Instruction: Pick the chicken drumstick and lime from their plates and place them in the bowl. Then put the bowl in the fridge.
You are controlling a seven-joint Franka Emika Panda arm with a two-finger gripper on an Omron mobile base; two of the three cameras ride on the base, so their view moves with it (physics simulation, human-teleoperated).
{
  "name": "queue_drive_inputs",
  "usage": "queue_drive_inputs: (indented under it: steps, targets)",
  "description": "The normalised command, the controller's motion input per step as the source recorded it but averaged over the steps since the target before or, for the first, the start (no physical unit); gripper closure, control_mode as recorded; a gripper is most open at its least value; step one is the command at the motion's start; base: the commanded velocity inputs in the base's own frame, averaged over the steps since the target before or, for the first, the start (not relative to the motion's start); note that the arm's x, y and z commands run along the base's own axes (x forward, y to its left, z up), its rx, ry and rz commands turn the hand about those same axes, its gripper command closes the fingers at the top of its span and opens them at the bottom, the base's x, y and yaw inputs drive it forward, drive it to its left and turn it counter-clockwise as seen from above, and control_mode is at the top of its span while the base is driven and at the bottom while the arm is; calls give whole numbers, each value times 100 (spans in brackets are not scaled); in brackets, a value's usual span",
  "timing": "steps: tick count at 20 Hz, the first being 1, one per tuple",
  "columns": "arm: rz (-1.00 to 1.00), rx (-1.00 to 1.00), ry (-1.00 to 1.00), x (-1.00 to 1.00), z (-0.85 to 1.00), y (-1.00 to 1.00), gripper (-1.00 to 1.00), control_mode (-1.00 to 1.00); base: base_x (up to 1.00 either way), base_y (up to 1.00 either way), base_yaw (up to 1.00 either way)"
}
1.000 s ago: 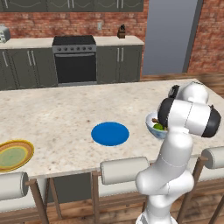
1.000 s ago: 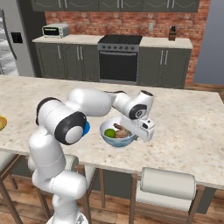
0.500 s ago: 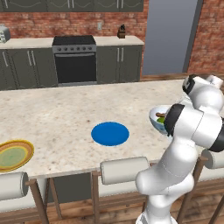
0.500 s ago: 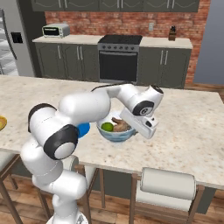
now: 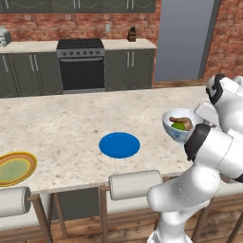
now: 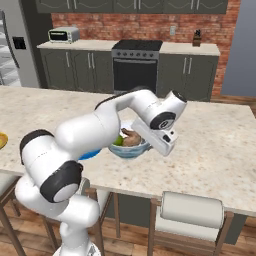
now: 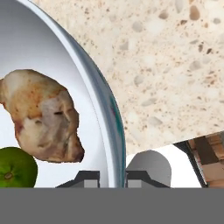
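the robot's hand (image 7: 112,177) is clenched on the rim of the bowl (image 6: 129,150), one finger inside the wall and one outside, as the hand view shows. the chicken drumstick (image 7: 41,116) and the lime (image 7: 15,168) both lie inside the bowl, touching each other, so the loading part of the job looks finished. the bowl appears raised off the speckled surface (image 5: 66,128) near its front edge, in front of the robot's white arm; from the left base view it hangs above the surface with the drumstick and lime showing over the rim. the blue plate (image 5: 119,144) sits bare in the middle of the surface, and the yellow-rimmed plate (image 5: 14,168) lies bare well apart at the far left edge.

the step in hand appears to be the carry: bowl gripped, contents aboard, fridge (image 6: 17,47) not yet reached. the fridge stands at the far left of the right base view, well apart from the surface, with pale shelves just visible at its edge. the next move likely calls for keeping the bowl level so the loose drumstick and lime do not roll out, and for travelling round the surface to bring the bowl to a shelf. a grip on one side of the rim may let the bowl tip.
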Motion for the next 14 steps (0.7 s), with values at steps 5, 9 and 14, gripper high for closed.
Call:
queue_drive_inputs:
  steps: [5, 9, 14]
  targets:
    - [-6, -2, -12, -8, 18, 62, 100, -100, 0, 0, 0]
    - [-19, -3, -20, -3, 8, 72, 100, -100, 0, 0, 0]
    - [-24, -5, -12, -4, 3, 70, 100, -100, 0, 0, 0]
